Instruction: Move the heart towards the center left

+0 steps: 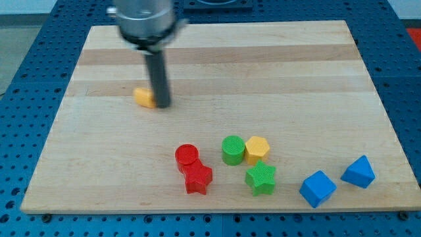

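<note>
Bright, even light from overhead falls on the wooden board (pixel 217 79), with no harsh glare. The blocks throw only short, soft shadows at their bases. The rod (pixel 158 76) and the metal mount (pixel 141 20) above it are smeared with blur; the blocks look fairly sharp.

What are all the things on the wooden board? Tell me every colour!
Yellow heart block: one, yellow, upper left, mostly in view beside the rod.
Red cylinder block: one, red, bottom middle.
Red star block: one, red, touching the cylinder's lower side.
Green cylinder block: one, green, middle.
Yellow hexagon block: one, yellow, beside the green cylinder.
Green star block: one, green, below the hexagon.
Blue blocks: two, blue, bottom right.
Wooden board: one, pale wood.
My tip: one, dark, against the heart's right side.
</note>
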`<state>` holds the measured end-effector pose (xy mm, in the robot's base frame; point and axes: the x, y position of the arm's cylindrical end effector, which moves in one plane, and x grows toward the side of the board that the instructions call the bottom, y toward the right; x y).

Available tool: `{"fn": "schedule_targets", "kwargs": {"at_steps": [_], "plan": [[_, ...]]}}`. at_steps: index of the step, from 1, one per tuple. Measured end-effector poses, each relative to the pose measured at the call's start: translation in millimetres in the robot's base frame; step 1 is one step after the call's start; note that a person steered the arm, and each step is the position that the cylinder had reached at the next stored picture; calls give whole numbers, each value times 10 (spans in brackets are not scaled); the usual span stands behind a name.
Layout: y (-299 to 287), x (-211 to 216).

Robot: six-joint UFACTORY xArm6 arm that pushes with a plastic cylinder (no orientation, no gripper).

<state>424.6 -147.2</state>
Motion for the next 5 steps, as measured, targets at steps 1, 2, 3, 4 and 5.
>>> {"fn": "schedule_targets", "kwargs": {"at_steps": [1,2,3,4,5], "plan": [[-557,0],[-443,-3],[160,-11],[1024,-11],[1989,-11]]}}
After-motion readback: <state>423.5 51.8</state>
